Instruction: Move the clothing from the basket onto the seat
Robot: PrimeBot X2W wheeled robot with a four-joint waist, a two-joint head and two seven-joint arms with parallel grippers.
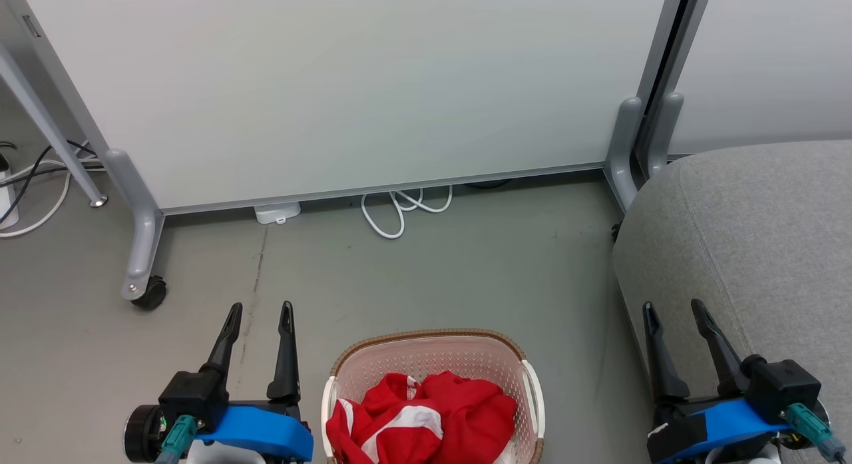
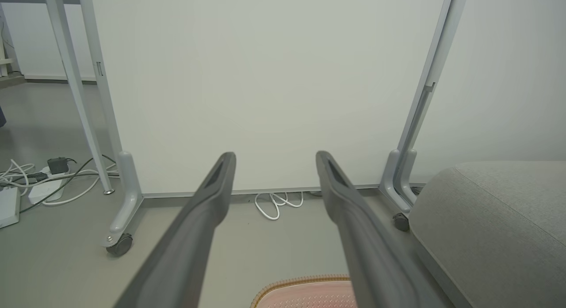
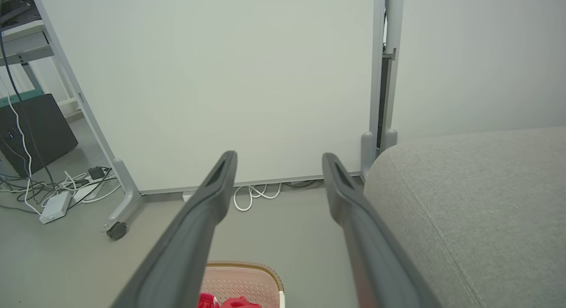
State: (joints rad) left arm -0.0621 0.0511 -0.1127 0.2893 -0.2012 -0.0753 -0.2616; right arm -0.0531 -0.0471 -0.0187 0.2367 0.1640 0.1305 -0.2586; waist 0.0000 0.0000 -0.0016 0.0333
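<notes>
Bright red clothing (image 1: pixel 426 417) with white stripes lies bunched in the cream perforated basket (image 1: pixel 432 347), which stands on the floor at the bottom centre of the head view. The large grey fabric seat (image 1: pixel 759 244) is to the basket's right. My left gripper (image 1: pixel 261 309) hangs open to the left of the basket, with nothing between its fingers. At the seat's front edge, right of the basket, my right gripper (image 1: pixel 673 307) is open and empty too. The right wrist view catches the basket's rim (image 3: pixel 247 266), a bit of red clothing (image 3: pixel 230 302) and the seat (image 3: pixel 477 202).
A white partition panel (image 1: pixel 346 84) on grey castor legs (image 1: pixel 143 251) closes the far side. White cable loops (image 1: pixel 399 208) lie under its lower edge. More cables and a power strip (image 2: pixel 40 184) lie on the floor at the left.
</notes>
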